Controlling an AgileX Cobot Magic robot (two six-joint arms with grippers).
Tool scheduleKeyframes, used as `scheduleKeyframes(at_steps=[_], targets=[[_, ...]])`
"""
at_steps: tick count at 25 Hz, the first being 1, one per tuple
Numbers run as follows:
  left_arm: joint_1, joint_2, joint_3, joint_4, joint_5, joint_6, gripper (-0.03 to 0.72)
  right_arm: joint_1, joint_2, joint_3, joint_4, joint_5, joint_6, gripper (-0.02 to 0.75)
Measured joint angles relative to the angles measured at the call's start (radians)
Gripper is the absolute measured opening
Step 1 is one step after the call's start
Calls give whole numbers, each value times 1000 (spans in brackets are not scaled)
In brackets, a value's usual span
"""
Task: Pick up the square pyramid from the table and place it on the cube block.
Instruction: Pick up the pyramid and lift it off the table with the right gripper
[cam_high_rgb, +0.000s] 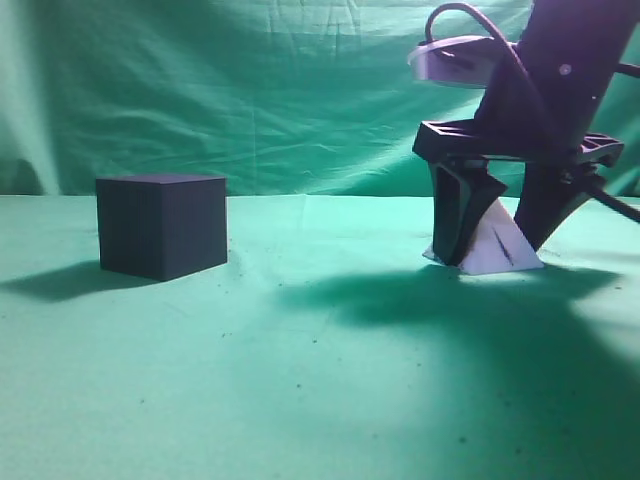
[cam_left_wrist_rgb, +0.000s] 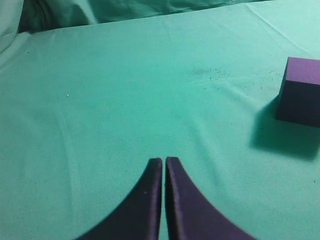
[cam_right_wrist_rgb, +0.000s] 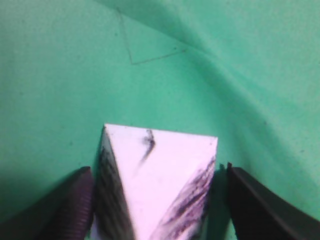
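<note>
on the green worktop the pyramid sits between the right gripper's parted jaws, well apart from the cube; the left gripper's jaws are together.

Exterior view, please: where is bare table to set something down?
The broad green table between the cube block and the square pyramid is free, as is the front. The right is crowded: the right hand straddles the pyramid.
</note>
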Motion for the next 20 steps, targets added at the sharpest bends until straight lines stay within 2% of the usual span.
scheduleKeyframes(at_steps=[3,6,7,8,9,14,20], targets=[[0,0,0,0,0,0,0,0,5,-4,0,-8,-1,539],[0,0,0,0,0,0,0,-4,7,-4,-9,-10,-2,415],[0,0,0,0,0,0,0,-4,7,-4,-11,-8,-2,419],[0,0,0,0,0,0,0,-4,5,-6,-13,-3,-2,378],[0,0,0,0,0,0,0,-4,4,-7,-13,2,-2,369],[0,0,0,0,0,0,0,-4,6,-54,-23,75,-5,377],[0,0,0,0,0,0,0,-4,-40,-193,-51,183,3,377]])
